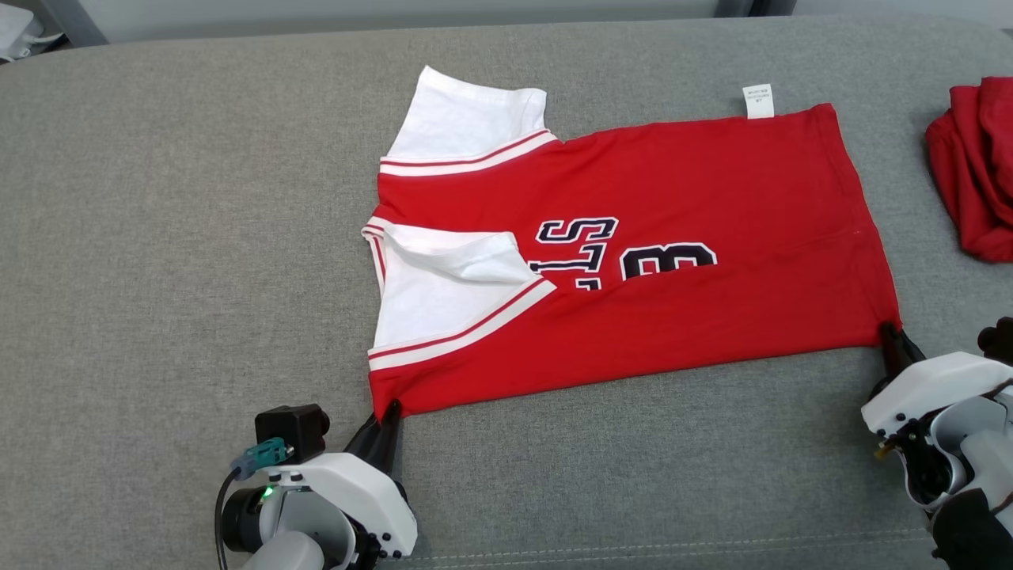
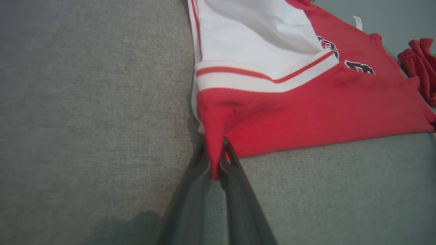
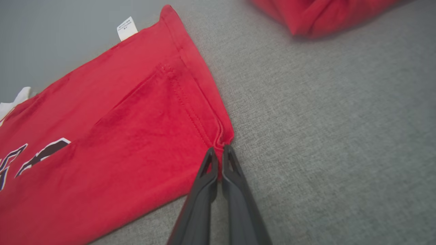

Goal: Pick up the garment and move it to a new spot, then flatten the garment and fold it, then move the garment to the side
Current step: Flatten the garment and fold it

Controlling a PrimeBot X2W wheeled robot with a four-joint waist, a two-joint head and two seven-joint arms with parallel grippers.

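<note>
Left gripper (image 1: 388, 413) is pinched shut on the near sleeve-end corner of the red jersey with white sleeves and dark lettering (image 1: 673, 237). Right gripper (image 1: 892, 336) is pinched shut on its near hem corner. It lies flat on the grey woven cushion (image 1: 158, 237), long axis running 9 to 3 o'clock, with its body at 12 o'clock from both grippers. I judge the fold should carry towards 12.

In front of me stretches a grey woven cushion (image 1: 158, 237) with a stitched seam along its near edge. The red and white garment (image 1: 696, 190) lies flat on it, sleeves toward my left, a small white tag (image 1: 758, 100) at its far edge. A bunched red cloth (image 1: 977, 166) lies on the cushion to my right, apart from the garment.
</note>
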